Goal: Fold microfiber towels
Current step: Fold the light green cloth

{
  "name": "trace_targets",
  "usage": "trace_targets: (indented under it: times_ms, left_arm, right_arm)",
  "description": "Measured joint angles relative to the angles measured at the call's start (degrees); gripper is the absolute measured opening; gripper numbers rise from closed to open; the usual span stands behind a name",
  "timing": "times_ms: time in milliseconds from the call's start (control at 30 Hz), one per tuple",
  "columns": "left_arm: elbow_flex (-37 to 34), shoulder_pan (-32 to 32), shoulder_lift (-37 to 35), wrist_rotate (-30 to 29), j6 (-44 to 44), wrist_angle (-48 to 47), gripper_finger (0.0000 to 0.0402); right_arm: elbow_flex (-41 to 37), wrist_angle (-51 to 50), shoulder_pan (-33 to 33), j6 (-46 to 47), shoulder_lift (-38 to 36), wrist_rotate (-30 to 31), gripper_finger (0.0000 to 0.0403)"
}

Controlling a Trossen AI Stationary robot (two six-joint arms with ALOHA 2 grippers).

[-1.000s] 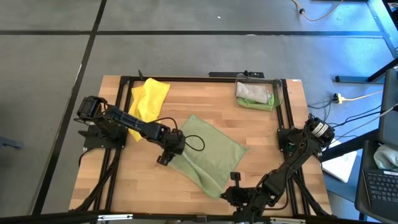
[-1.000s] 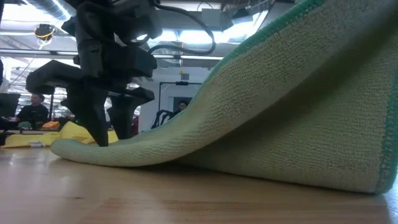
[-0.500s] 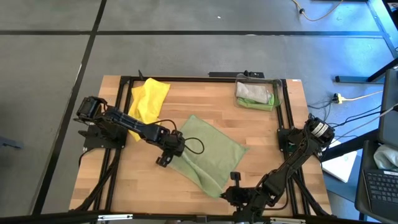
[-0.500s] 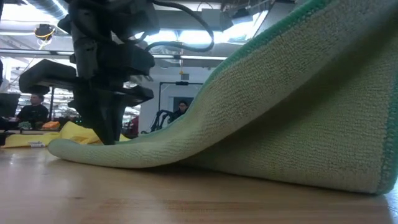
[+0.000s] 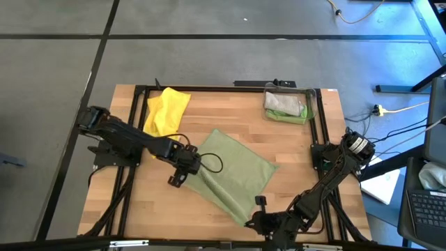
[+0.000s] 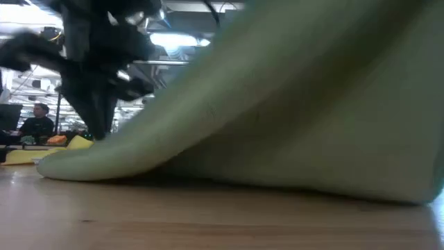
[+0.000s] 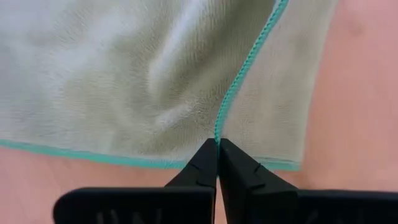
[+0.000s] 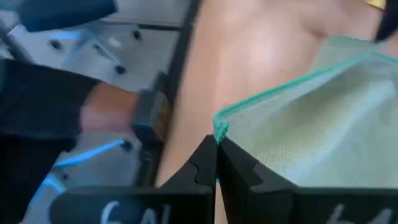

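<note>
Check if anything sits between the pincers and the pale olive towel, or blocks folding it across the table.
Nothing does. The left pincer is shut on the pale olive towel at its teal edge, the right pincer on a corner. The yellow towel and the bin lie apart from it.

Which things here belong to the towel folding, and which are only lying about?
Part of the job:
- pale olive-green towel, pinched at its edges by the left gripper and right gripper
- yellow towel
- towels in the bin
- table

Lying about:
- clear plastic bin
</note>
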Motion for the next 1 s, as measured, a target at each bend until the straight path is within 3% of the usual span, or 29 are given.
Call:
trace_targets:
  times_ms: [367,567,733,1000]
  left_arm:
    - [0.0,-6.4,-11.7,-5.7,-8.1,-1.4,0.0000]
    - [0.0,-10.6,-10.7,-5.4,-14.0,-1.3,0.0000]
    - [0.0,-13.5,-9.7,-3.9,-14.6,-1.3,0.0000]
    - [0.0,-10.5,-9.7,-18.7,-8.3,-0.3,0.0000]
  right_arm:
    - [0.0,3.5,0.0,-0.7,0.0,-2.3,0.0011]
    - [0.0,3.7,0.8,2.4,0.0,-7.4,0.0011]
    - [0.0,3.5,1.9,3.7,0.0,-8.0,0.0011]
    - [0.0,-7.7,1.8,12.1,0.0,-4.8,0.0011]
